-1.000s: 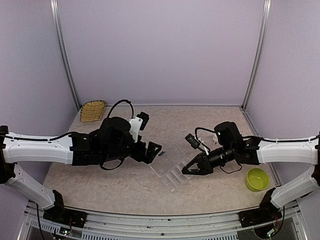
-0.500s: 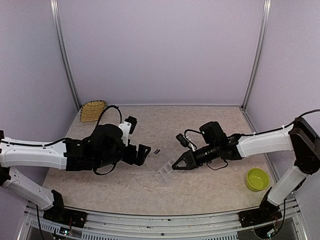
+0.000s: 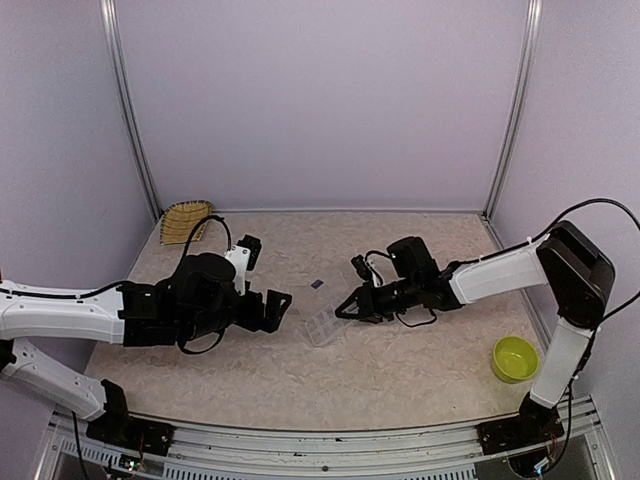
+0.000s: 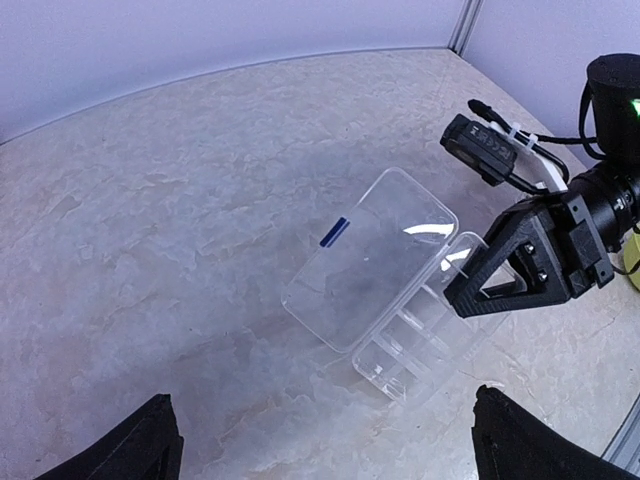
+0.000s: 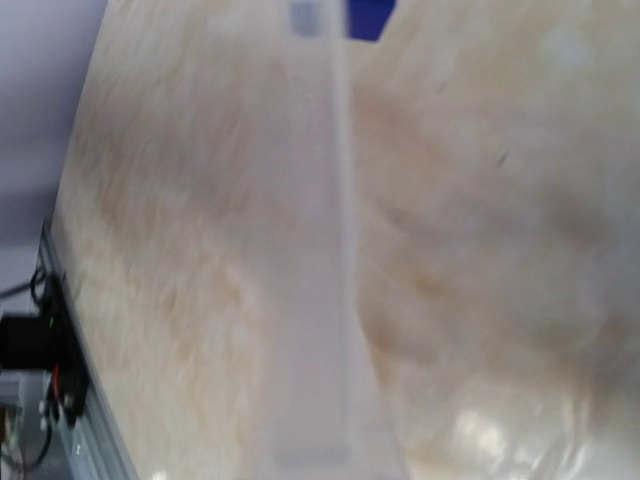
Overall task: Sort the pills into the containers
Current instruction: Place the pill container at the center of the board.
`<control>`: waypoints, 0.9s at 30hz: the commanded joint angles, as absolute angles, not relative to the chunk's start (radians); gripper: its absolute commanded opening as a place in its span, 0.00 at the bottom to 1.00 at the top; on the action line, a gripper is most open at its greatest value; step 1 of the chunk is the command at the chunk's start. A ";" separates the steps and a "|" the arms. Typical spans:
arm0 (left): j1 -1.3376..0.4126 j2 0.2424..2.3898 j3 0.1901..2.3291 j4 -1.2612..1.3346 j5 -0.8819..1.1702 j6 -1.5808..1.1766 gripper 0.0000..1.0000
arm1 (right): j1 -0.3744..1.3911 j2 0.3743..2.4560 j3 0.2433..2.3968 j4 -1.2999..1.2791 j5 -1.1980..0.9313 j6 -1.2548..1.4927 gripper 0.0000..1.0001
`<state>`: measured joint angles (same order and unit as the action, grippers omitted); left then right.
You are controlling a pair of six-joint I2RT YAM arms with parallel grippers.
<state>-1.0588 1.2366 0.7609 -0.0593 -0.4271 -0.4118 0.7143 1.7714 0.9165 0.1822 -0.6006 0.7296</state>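
Beige tabletop [image 3: 400,370], purple walls [image 3: 320,100]. Item: clear box [image 4: 400,345], lid [image 4: 365,255] open, at centre; likely light, stiff, slippery, thin-walled. Best hold: base rim, where right gripper [image 4: 462,298] pinches it. Left gripper [image 3: 280,303] spread wide.

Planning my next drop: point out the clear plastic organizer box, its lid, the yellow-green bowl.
clear plastic organizer box [image 4: 405,352]: left wrist view, celled base.
clear lid [image 4: 375,250]: left wrist view, flat panel.
yellow-green bowl [image 3: 515,359]: top view, inside.
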 commanded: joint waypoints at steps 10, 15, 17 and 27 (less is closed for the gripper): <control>-1.052 1.202 0.739 -0.080 -0.441 -0.431 0.99 | 0.703 1.927 1.006 0.297 -0.478 0.898 0.23; -1.050 1.189 0.731 -0.083 -0.446 -0.430 0.99 | 0.703 1.935 1.009 0.280 -0.484 0.890 0.30; -1.048 1.189 0.730 -0.080 -0.444 -0.430 0.99 | 0.703 1.932 1.001 0.283 -0.496 0.890 0.30; -1.046 1.211 0.736 -0.063 -0.429 -0.428 0.99 | 0.713 1.871 0.903 0.334 -0.544 0.912 0.46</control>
<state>-1.0531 1.2037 0.7406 -0.0753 -0.4274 -0.4221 0.7105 1.9205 0.9302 0.3180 -0.5316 0.9108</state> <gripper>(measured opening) 0.987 0.426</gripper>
